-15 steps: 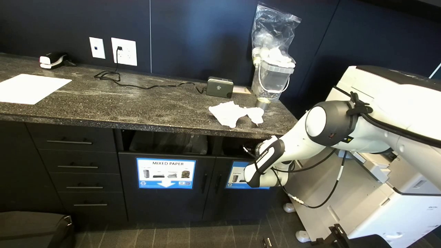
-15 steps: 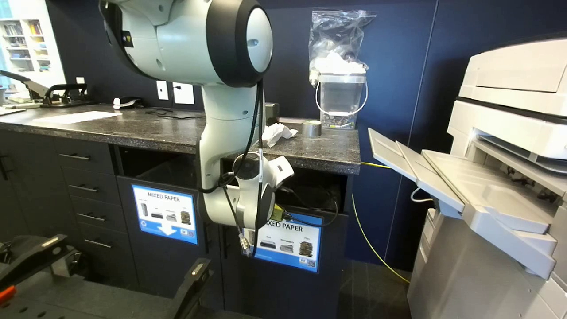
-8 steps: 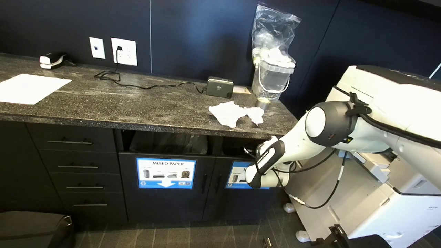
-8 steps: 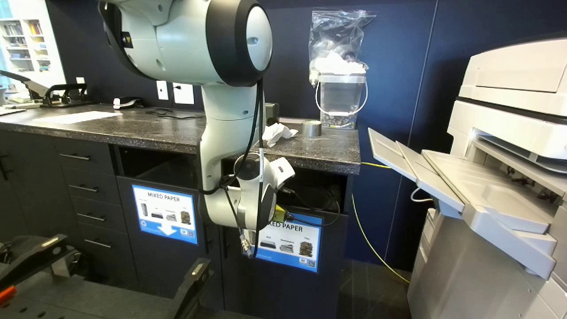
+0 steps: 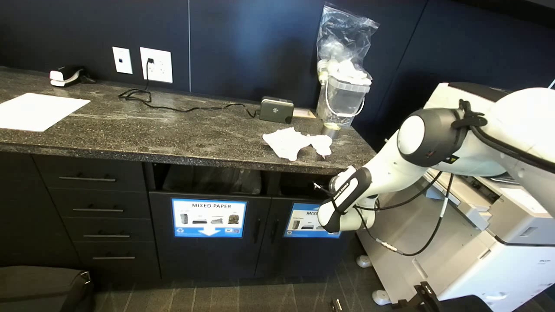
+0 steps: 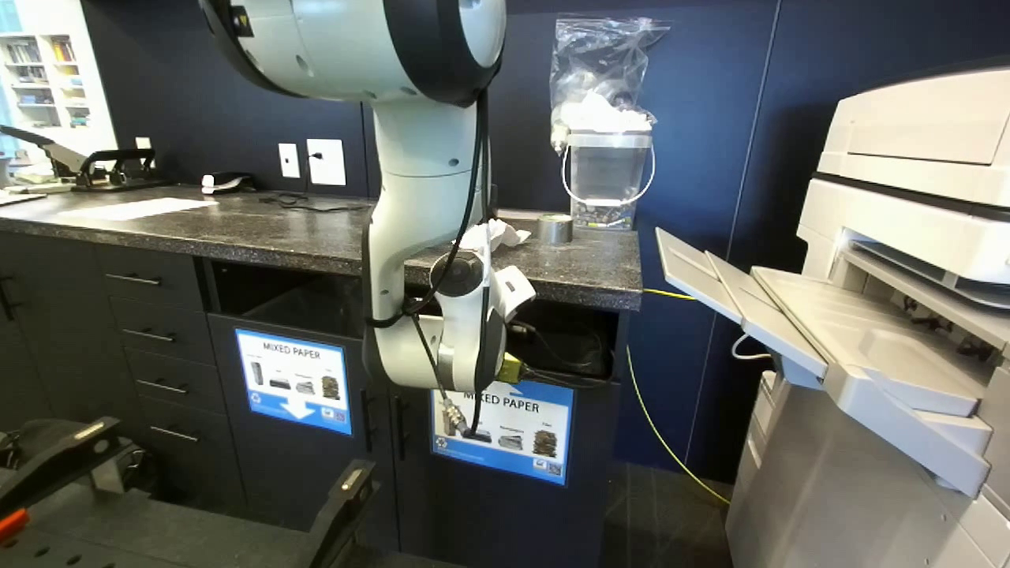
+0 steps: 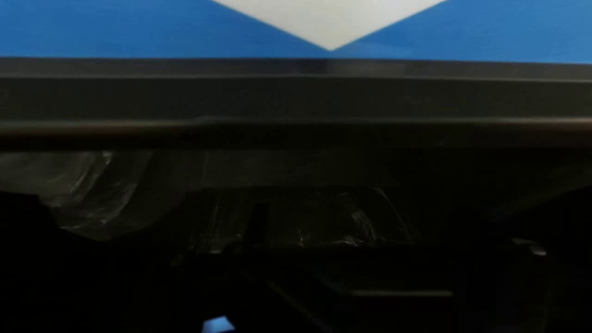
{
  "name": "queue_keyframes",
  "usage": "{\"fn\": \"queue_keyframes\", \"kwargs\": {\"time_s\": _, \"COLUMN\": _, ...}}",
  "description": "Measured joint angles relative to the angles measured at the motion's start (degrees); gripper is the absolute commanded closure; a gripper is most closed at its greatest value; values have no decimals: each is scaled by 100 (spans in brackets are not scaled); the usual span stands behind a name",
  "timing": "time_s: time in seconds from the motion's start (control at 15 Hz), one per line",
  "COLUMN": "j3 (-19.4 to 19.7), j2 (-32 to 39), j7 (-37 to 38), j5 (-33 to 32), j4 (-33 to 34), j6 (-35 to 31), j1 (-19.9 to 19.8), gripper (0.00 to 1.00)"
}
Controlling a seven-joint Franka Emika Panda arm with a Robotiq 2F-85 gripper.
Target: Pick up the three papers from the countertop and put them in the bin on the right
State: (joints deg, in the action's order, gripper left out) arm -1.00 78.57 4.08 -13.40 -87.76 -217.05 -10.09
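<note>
One arm (image 6: 418, 205) slightly higher now; crumpled paper (image 5: 286, 143) unmoved.

A crumpled white paper (image 5: 285, 143) lies higher than the fingers, which are lost in shadow; a smaller crumpled piece (image 5: 321, 144) sits just beside it. A smooth white sheet (image 5: 39, 111) lies flat, well apart from the fingers. The dark right-hand bin (image 6: 505, 513) stands open right by them.
</note>
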Motion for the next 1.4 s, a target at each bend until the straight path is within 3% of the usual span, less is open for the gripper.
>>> {"fn": "queue_keyframes", "kwargs": {"time_s": 0.33, "j3": -13, "j2": -827, "j7": 8, "j5": -683, "j4": -1125, "j6": 140, "j1": -373, "gripper": 0}}
{"fn": "queue_keyframes", "kwargs": {"time_s": 0.67, "j3": -50, "j2": -1879, "j7": -36, "j5": -1277, "j4": -2512, "j6": 965, "j1": -749, "gripper": 0}}
{"fn": "queue_keyframes", "kwargs": {"time_s": 1.07, "j3": -467, "j2": -3309, "j7": -469, "j5": -1244, "j4": -3525, "j6": 2728, "j1": -928, "gripper": 0}}
{"fn": "queue_keyframes", "kwargs": {"time_s": 1.4, "j3": -1238, "j2": -4539, "j7": -1053, "j5": -389, "j4": -3518, "j6": 4820, "j1": -851, "gripper": 0}}
